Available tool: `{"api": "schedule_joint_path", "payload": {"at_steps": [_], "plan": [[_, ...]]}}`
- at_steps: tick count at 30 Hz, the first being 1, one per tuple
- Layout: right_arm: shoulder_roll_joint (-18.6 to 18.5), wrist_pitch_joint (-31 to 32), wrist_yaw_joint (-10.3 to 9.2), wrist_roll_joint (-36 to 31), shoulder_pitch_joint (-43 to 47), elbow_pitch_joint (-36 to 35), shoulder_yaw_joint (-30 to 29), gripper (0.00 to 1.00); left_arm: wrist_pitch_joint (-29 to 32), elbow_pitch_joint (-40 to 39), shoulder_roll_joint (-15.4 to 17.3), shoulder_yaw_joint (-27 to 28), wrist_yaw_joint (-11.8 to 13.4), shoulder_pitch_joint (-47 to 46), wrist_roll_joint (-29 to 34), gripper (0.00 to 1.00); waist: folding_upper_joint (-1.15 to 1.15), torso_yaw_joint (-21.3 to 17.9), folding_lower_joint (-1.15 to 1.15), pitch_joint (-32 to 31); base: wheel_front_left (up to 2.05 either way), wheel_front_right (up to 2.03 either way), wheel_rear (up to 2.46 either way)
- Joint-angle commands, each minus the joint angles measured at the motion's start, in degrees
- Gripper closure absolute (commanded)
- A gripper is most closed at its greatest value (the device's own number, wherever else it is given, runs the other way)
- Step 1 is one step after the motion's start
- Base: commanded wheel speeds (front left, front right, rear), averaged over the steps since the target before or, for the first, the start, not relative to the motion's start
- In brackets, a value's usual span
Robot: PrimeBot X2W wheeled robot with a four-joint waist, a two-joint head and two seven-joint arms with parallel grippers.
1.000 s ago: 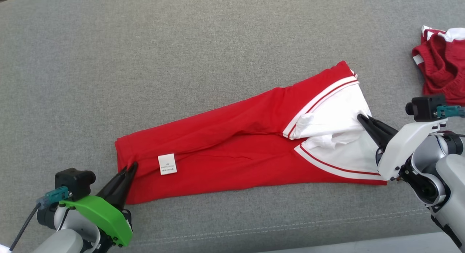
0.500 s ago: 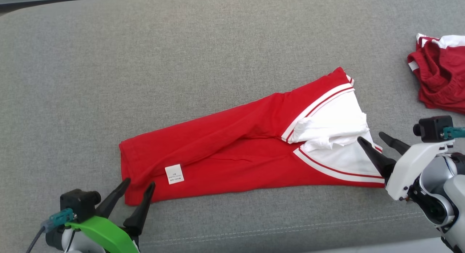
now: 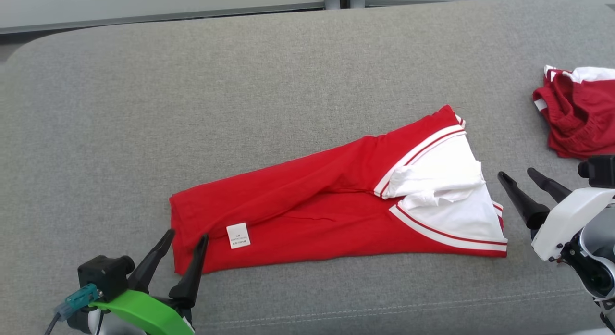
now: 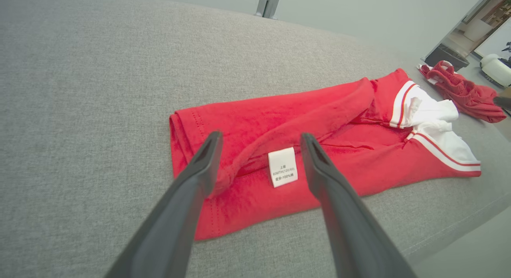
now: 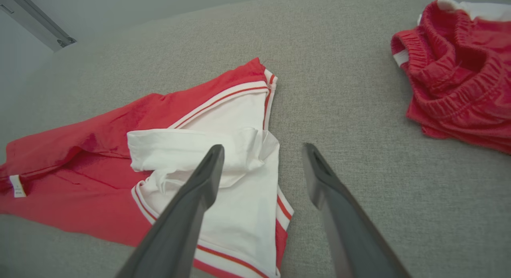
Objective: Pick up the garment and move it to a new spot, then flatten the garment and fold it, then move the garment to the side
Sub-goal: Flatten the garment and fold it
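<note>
left claw [image 3: 187, 234] agape above grey cushion [image 3: 288, 75]

Just ahead of the wide-spread left claw [image 3: 188, 234], the flat red and white shirt [image 3: 312, 215] bars the way; bare grey cushion [image 3: 192, 109] opens beyond it and to the claw's left. The spread right claw [image 3: 514, 172] faces bare cushion just beside the shirt's white end. Crumpled red shorts [image 3: 576, 118] lie ahead to its right.
</note>
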Motion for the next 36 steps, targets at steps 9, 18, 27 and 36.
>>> {"api": "schedule_joint_path", "payload": {"at_steps": [9, 18, 27, 36], "plan": [[2.7, 1.4, -0.04, -4.3, -1.4, 2.2, -3.3, 0.00, -0.8, -0.5, -2.5, 1.4, 2.6, -1.4, 3.3, 0.00, 0.00, 2.9, 0.00, -3.1, 0.00, 0.00, 0.00], [5.4, 3.0, -0.04, -6.4, -5.1, 10.6, -4.6, 0.00, -1.0, -1.6, -3.2, 1.8, 3.6, -0.3, 4.2, 0.00, 0.00, 5.8, 0.00, -3.1, 0.00, 0.00, 0.00], [8.3, 1.6, -0.04, -6.0, -7.5, 22.0, -4.5, 0.00, -0.7, -2.8, -2.8, 1.9, 4.1, 0.7, 3.8, 0.00, 0.00, 9.4, 0.00, -2.7, 0.00, 0.00, 0.00], [10.9, 1.4, -0.04, -3.9, -10.4, 30.1, -4.1, 0.00, -0.8, -3.3, -2.5, 2.2, 4.0, 0.6, 3.7, 0.00, 0.00, 10.6, 0.00, -1.7, 0.00, 0.00, 0.00]]}}
